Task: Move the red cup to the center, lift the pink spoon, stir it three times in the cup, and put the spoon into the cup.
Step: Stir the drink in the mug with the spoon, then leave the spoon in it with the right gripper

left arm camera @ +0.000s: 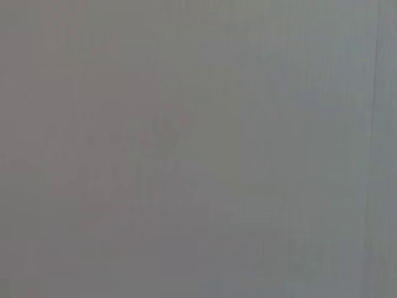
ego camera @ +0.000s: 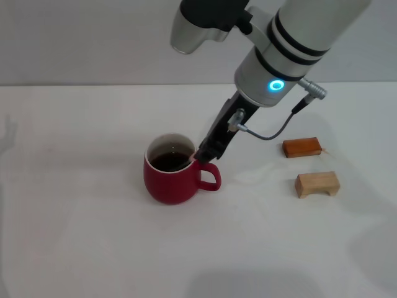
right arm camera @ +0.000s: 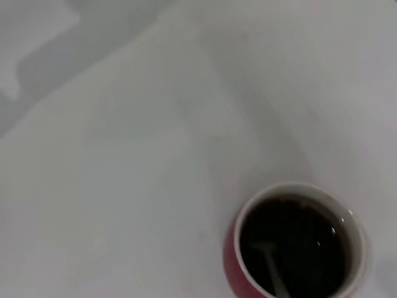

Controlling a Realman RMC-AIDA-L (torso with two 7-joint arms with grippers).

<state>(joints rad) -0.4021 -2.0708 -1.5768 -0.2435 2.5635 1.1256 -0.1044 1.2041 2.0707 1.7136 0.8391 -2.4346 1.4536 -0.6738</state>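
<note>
The red cup (ego camera: pixel 170 180) stands upright near the middle of the white table, its handle toward my right, with dark liquid inside. In the right wrist view the red cup (right arm camera: pixel 231 268) shows from above, and a thin grey stem of the pink spoon (right arm camera: pixel 273 276) slants through the liquid; its pink handle is hidden. My right gripper (ego camera: pixel 205 152) reaches down at a slant to the cup's rim just above the handle. The left gripper is out of view; the left wrist view shows only a blank grey surface.
An orange-brown wooden block (ego camera: pixel 302 147) and a tan wooden block (ego camera: pixel 317 184) lie to the right of the cup. The white table (ego camera: pixel 80 236) stretches to the left and front of the cup.
</note>
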